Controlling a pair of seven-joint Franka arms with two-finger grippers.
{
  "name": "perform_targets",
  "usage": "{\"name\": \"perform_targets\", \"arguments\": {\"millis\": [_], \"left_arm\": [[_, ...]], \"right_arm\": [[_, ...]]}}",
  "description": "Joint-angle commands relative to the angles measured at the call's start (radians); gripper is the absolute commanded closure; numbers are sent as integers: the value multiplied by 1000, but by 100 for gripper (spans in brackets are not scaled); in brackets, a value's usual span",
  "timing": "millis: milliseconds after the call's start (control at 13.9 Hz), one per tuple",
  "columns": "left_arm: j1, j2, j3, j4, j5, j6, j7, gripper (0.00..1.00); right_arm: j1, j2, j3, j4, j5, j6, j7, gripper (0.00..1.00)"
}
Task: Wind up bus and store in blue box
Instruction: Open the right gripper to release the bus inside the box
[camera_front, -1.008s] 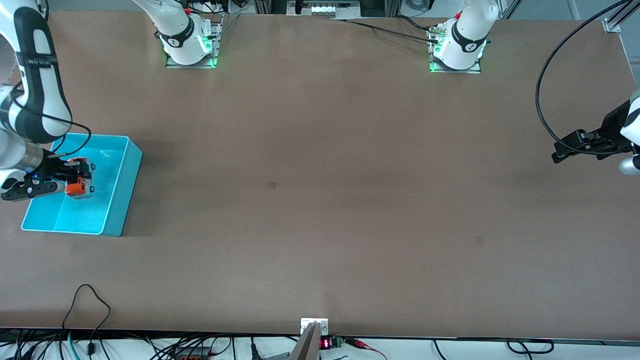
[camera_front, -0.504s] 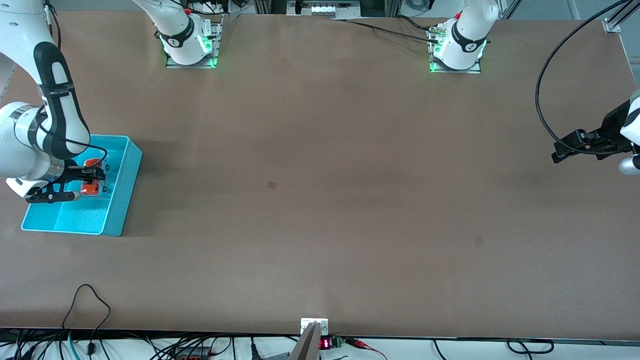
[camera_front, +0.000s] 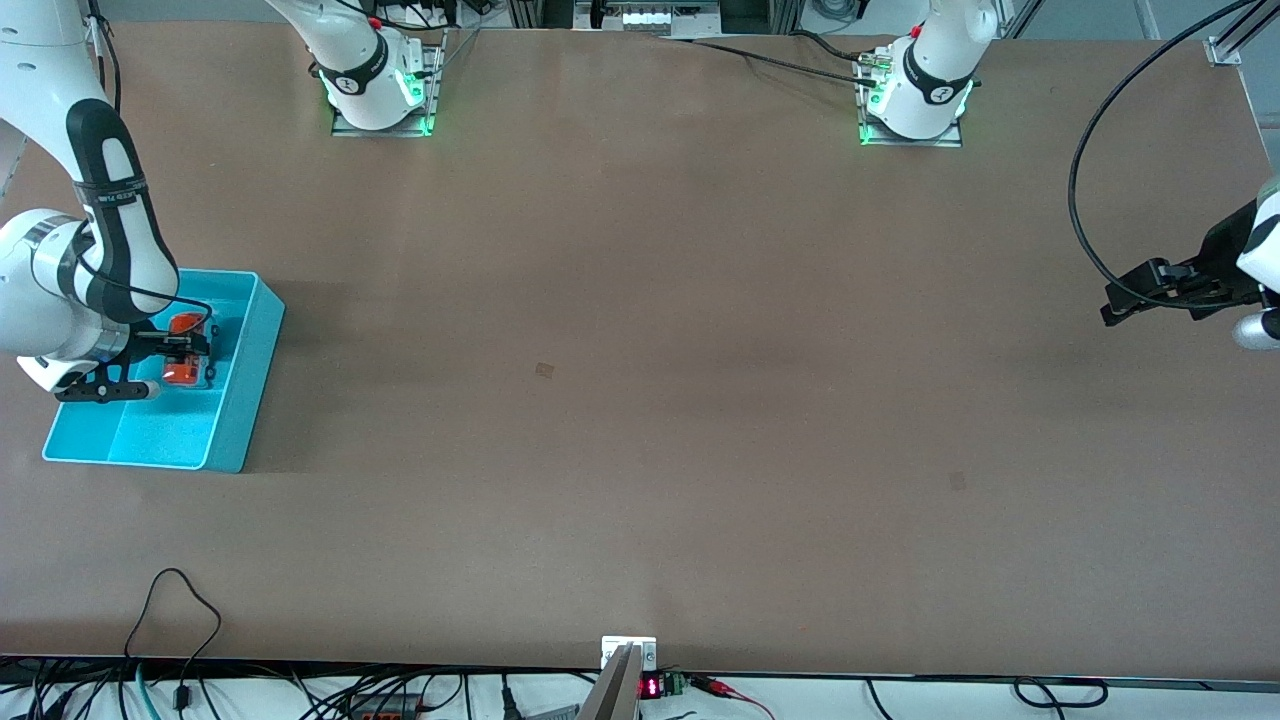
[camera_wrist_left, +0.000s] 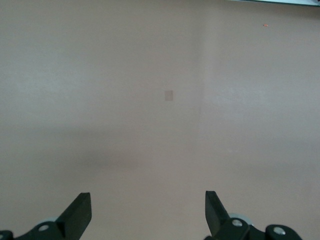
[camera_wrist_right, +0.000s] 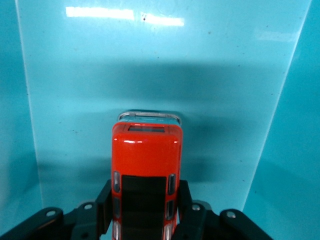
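Note:
The orange bus (camera_front: 183, 373) is inside the blue box (camera_front: 250, 380), at the right arm's end of the table. My right gripper (camera_front: 192, 348) is shut on the bus, reaching down into the box. In the right wrist view, the bus (camera_wrist_right: 146, 155) sits between my fingers (camera_wrist_right: 106, 200) with its dark roof windows up, low over the box floor (camera_wrist_right: 75, 100). I cannot tell whether its wheels touch the floor. My left gripper (camera_front: 1112, 308) is open and empty over bare table at the left arm's end, where that arm waits. Its wrist view (camera_wrist_left: 148, 210) shows only tabletop.
A black cable (camera_front: 1085, 180) loops over the table by the left arm. Another cable (camera_front: 175, 600) lies at the table's near edge. Small dark marks (camera_front: 544, 370) dot the brown tabletop. The box wall (camera_wrist_right: 285, 150) stands close beside the bus.
My right arm swung inward and lowered the bus deeper into the box, toward the wall nearer the table's middle. It has barely moved in the last half second. The left arm stayed put.

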Motion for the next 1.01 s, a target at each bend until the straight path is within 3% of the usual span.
{"name": "perform_targets", "arguments": {"millis": [0,360,576,720,936], "left_arm": [[-1,-14,0,4,-19,-14,19,0],[8,-12,2,4,-19,-14,19,0],[7,-14,0,5,-18,-11,19,0],[7,-12,0,4,-19,-9,20,0],[7,-8,0,4,-19,-3,20,0]], "right_arm": [[-7,-2,4,5,16,8,-8,0],[17,-69,7,77,15,-29,-33,0],[22,-141,20,192,16,-142,-30,0],[20,-158,61,284,8,-257,-33,0],[34,-241,81,332,7,-417,-22,0]]}}
